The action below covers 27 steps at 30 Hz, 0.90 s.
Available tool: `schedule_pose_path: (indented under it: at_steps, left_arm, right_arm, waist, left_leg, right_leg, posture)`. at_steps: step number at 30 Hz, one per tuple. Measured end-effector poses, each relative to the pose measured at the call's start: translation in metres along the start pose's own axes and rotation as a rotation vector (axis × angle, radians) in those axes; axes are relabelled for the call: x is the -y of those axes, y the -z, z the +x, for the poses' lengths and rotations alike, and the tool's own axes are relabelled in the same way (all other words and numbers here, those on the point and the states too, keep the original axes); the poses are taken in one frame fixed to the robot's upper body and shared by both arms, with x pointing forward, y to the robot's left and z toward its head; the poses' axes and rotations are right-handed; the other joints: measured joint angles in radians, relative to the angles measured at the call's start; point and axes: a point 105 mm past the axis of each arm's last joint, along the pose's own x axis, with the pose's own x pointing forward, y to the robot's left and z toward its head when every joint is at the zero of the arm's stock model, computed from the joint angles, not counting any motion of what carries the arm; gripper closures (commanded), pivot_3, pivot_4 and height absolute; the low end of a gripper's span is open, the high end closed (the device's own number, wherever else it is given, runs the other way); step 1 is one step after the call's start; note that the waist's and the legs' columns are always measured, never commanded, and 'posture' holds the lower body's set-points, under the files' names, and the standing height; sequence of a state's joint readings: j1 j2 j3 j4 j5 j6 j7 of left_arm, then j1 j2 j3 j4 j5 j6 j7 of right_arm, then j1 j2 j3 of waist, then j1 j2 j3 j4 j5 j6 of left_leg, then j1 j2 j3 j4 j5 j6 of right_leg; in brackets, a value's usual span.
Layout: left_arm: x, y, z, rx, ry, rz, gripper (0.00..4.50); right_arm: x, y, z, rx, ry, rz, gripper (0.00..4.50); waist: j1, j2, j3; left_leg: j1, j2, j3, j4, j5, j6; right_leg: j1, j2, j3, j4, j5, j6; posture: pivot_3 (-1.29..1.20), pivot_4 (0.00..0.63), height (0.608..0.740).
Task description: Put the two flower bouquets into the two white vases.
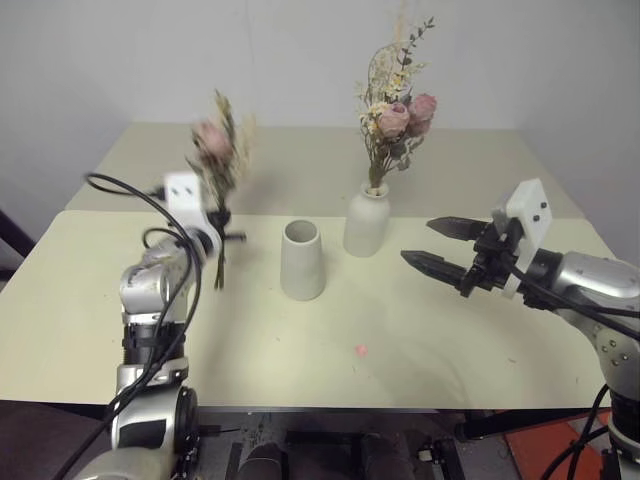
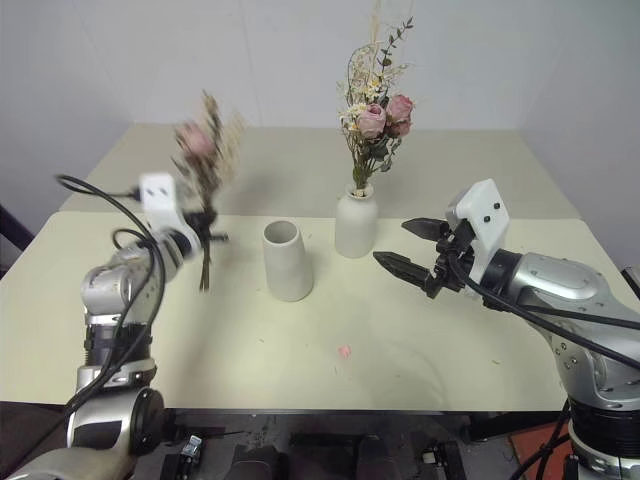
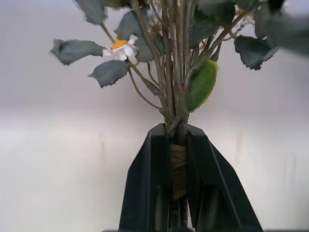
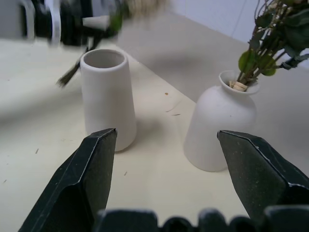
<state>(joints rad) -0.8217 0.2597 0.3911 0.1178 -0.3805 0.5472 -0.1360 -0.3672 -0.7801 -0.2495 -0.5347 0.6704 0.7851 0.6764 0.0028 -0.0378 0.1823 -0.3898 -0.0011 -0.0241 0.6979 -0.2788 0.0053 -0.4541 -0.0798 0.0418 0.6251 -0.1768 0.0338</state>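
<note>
— Left eye view: cone vase as the landmark, standing empty, mouth up, near the middle of the table. Left of it?

— Left gripper, raised above the tabletop, forearm angled up from the table's near edge. Clamped tight on the string-tied stems of one bouquet, held roughly upright: pink rose and sprigs above the fingers, dark stem ends hanging below, clear of the table.

— Confirmed from the left wrist view: both fingers pressed against the tan binding, leaves fanning out beyond. Just right of the cone vase?

— Bottle vase, close beside it and slightly farther back, second bouquet already standing in its neck.

— Farther right?

— Right gripper, level, pointing toward the two vases, spread wide, holding nothing, well apart from both.
</note>
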Motion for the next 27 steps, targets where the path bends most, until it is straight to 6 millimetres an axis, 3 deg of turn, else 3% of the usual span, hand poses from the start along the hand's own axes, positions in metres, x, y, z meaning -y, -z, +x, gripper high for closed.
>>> schedule_pose_path:
  at_steps: [2,4,13,27]
  left_arm:
    - [0.019,-0.045,0.001,0.231,0.146,-0.179,4.39]
    - [0.032,-0.062,-0.004,0.323,0.273,-0.236,4.39]
    - [0.081,-0.041,-0.007,0.226,0.614,-0.37,4.39]
    - [0.105,-0.028,-0.014,0.142,0.744,-0.448,4.39]
  right_arm:
    - [-0.004,0.001,-0.001,0.028,-0.003,-0.004,0.54]
    - [-0.007,0.001,-0.002,0.044,-0.003,-0.007,0.54]
    - [-0.012,0.007,-0.01,0.085,0.087,0.023,0.54]
    - [-0.011,0.014,-0.018,0.074,0.168,0.038,0.54]
  waist:
    - [0.002,0.0,-0.001]
    - [-0.001,0.0,-0.002]
    - [-0.005,0.0,-0.002]
    - [-0.017,0.0,-0.002]
  left_leg:
    - [0.0,0.0,0.0,0.0,0.0,0.0]
    - [0.001,-0.001,0.001,0.0,0.0,0.0]
    - [0.011,0.0,-0.001,0.002,-0.001,0.002]
    - [0.013,0.0,-0.001,0.001,-0.001,0.002]
  right_leg:
    - [0.001,0.0,0.0,0.0,0.0,0.0]
    - [0.002,-0.001,0.001,0.0,0.0,0.0]
    - [0.016,0.001,-0.001,-0.009,0.0,0.001]
    - [0.018,0.002,0.0,-0.01,0.0,0.001]
  posture:
    - [0.0,0.15,0.74]
    - [0.0,0.15,0.74]
    - [0.0,0.15,0.74]
    - [0.0,0.15,0.74]
